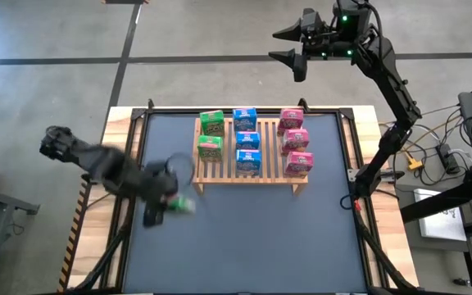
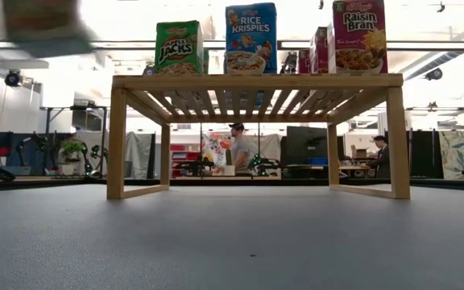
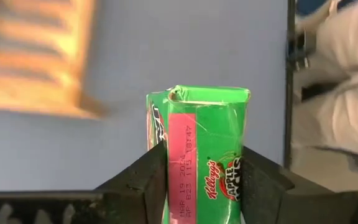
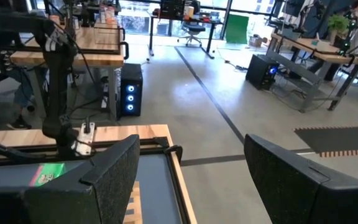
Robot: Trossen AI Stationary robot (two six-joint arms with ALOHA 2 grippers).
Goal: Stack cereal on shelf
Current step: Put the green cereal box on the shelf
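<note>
The green cereal box point(image 3: 207, 155) sits clamped between my left pincer's point(image 1: 173, 203) two dark fingers point(image 3: 143, 180), lifted off the dark table point(image 1: 252, 238) at left of centre in the high view, just beside the shelf's point(image 1: 248, 168) lower-left corner (the motion smears it there). Eight more boxes stand on the slats: two green point(image 1: 211, 135), three blue point(image 1: 246, 139) and three pink point(image 1: 295, 141). My right pincer point(image 1: 295, 51) hangs spread wide, holding nothing, beyond the table's far edge at upper right.

Three green boxes point(image 1: 211, 123), three blue point(image 1: 245, 120), three pink point(image 1: 292, 120).
</note>
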